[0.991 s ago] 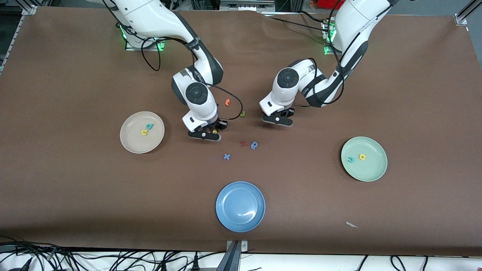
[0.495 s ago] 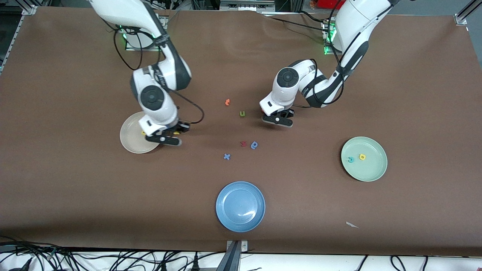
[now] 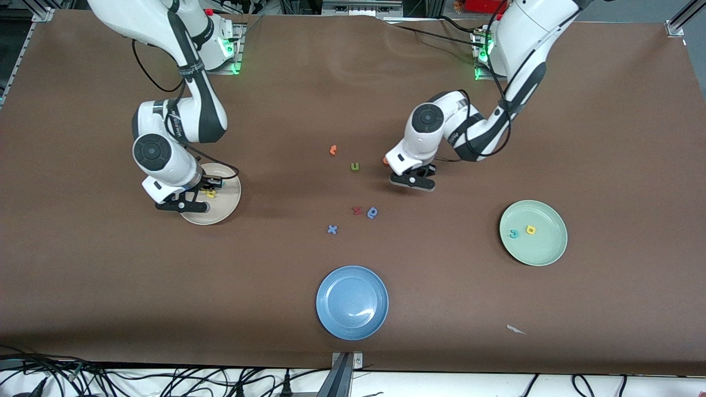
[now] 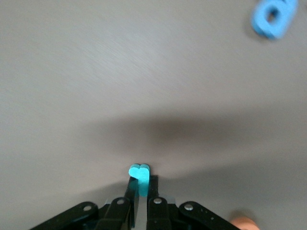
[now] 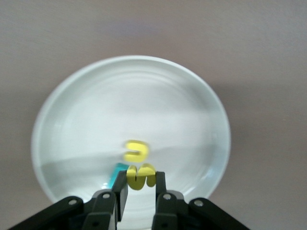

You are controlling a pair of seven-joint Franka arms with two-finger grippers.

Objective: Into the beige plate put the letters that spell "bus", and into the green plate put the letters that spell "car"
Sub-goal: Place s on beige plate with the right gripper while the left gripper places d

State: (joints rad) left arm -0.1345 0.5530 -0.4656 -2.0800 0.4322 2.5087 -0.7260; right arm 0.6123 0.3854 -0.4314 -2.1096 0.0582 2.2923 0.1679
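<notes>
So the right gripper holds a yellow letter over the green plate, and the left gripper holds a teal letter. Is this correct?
Not quite: the plate is wrong. The right gripper holds the yellow letter over the beige plate, not the green plate; the right wrist view and the front view both show this. The left gripper does hold a teal letter.

Wide brown matte table surface (image 3: 606,138) fills nearly the whole frame, slightly rippled at top centre. Silver metal corner brackets (image 3: 674,27) at upper corners. White ledge (image 3: 469,383) along bottom edge, strewn with tangled black cables (image 3: 165,377). Small white paper scrap (image 3: 515,330) at lower right. Even overhead light, soft shadows.
</notes>
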